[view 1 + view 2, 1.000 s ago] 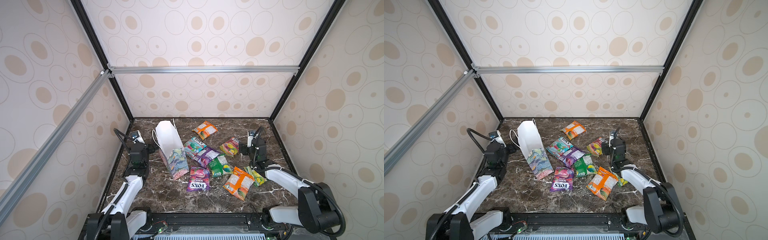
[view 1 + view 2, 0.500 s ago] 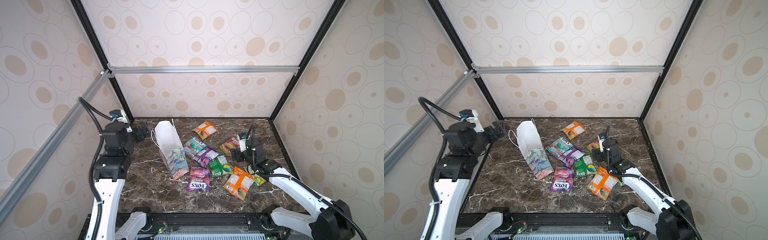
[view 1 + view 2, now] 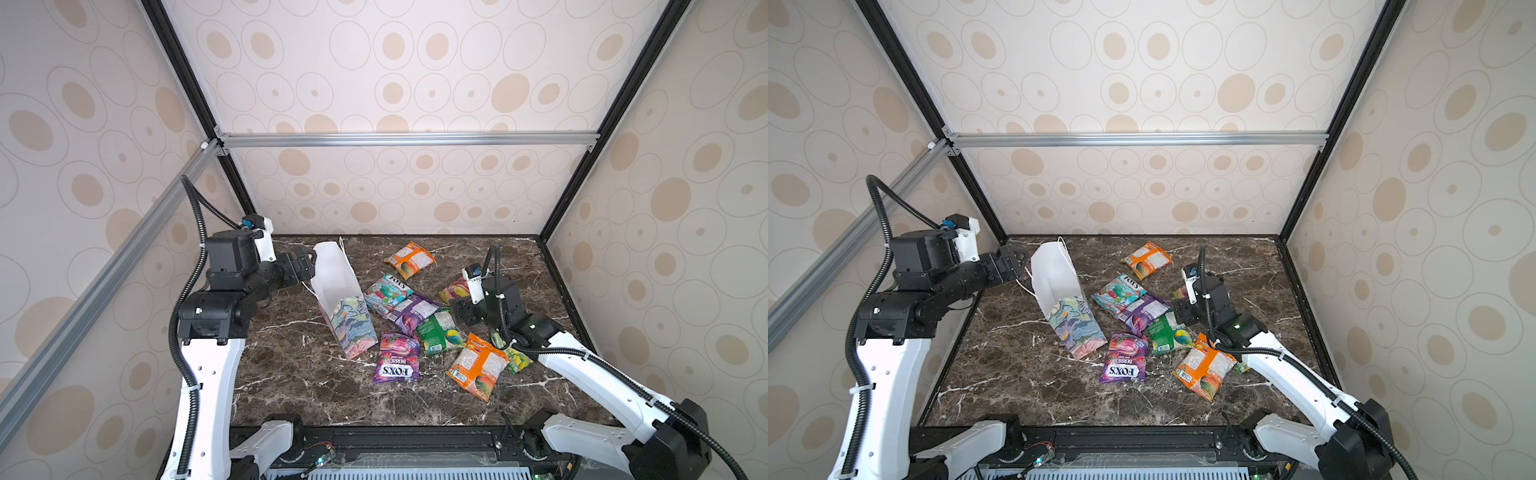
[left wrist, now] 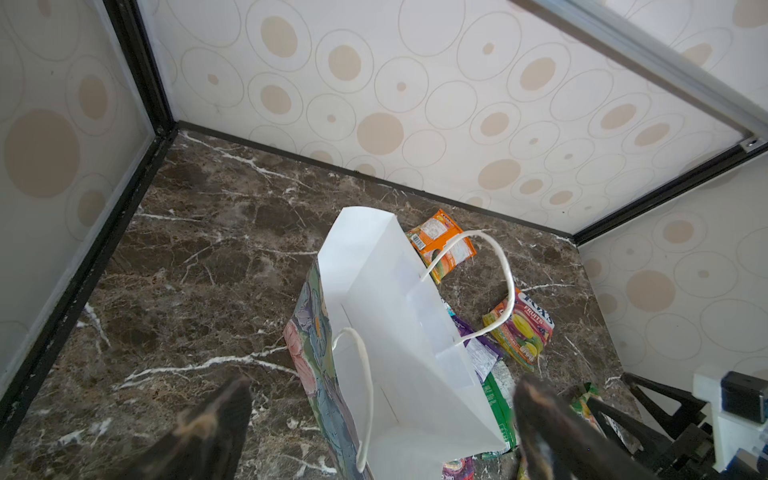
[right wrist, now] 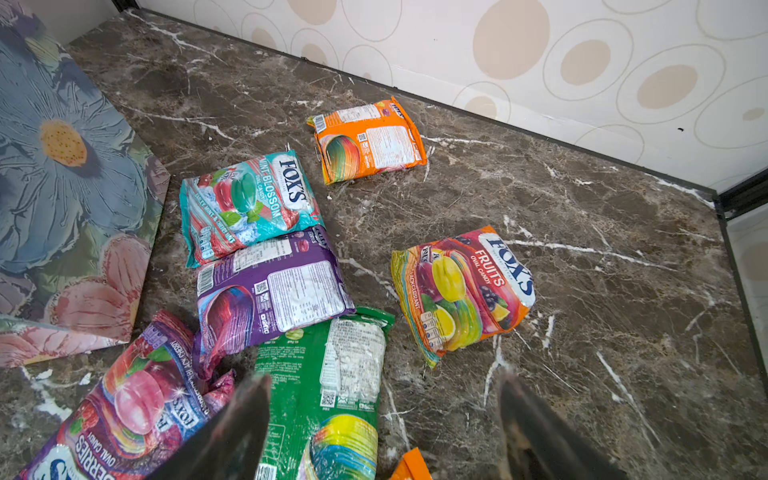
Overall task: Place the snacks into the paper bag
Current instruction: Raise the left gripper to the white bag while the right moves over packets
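On the dark marble worktop [image 3: 291,374], left of centre: the paper bag [image 3: 337,286] stands on its base. Mouth open, white lining showing, cord handles loose at the rim.

The snacks [image 3: 1142,316] all lie on the worktop outside the bag, to its right in both top views:
- teal packet [image 3: 386,293] just beside the bag, touching the purple packet [image 3: 413,311], which lies print-panel side up
- green packet [image 3: 440,332] touching the purple packet's front edge
- berries packet [image 3: 397,357] near the bag's base, toward the front
- back orange packet [image 3: 409,259] apart from the cluster, toward the rear wall
- front orange packet [image 3: 478,365] nearest the front edge, with a yellow-green packet [image 3: 515,359] beside it, partly hidden under the right arm
- fruits packet [image 5: 461,291] on its own, right of the cluster

Left jaws: spread wide, nothing in them, up at rim height just beside the bag's left wall. In the left wrist view the fingers [image 4: 216,419] frame the near edge of the bag's mouth. Can't tell if they touch it.

Right jaws: spread wide, nothing gripped, well above the worktop. In the right wrist view the fingers [image 5: 245,432] sit either side of the green packet's lower half. They don't touch it.
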You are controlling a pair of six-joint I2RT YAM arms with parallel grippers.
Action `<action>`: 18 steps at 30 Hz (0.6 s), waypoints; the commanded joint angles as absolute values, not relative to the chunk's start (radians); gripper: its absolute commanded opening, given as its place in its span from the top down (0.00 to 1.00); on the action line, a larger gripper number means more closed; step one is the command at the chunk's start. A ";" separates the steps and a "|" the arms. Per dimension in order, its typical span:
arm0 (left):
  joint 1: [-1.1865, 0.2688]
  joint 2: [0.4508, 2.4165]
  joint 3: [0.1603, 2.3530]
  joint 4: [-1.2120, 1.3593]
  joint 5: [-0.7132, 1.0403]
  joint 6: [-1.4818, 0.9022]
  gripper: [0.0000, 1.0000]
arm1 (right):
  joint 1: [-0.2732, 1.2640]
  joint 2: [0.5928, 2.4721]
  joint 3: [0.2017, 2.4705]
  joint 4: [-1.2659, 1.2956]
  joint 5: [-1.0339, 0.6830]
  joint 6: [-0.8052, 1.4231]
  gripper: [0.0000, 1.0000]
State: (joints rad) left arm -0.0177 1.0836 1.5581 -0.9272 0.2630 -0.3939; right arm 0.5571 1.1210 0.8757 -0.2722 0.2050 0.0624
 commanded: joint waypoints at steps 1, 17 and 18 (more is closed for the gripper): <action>-0.020 1.066 1.573 -0.978 0.246 -0.337 0.05 | 0.563 1.110 0.878 -0.292 0.231 0.051 0.13; -0.021 1.065 1.402 -0.820 0.238 -0.307 0.17 | 0.564 1.051 0.842 -0.334 0.257 0.032 0.12; -0.020 1.065 1.402 -0.824 0.219 -0.298 0.18 | 0.565 1.046 0.839 -0.333 0.259 0.034 0.12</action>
State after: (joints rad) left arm -0.0177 1.0817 1.3922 -0.8684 0.2405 -0.3374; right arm 0.5575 1.0721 0.8574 -0.3149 0.2413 0.0422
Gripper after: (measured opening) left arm 0.825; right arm 0.879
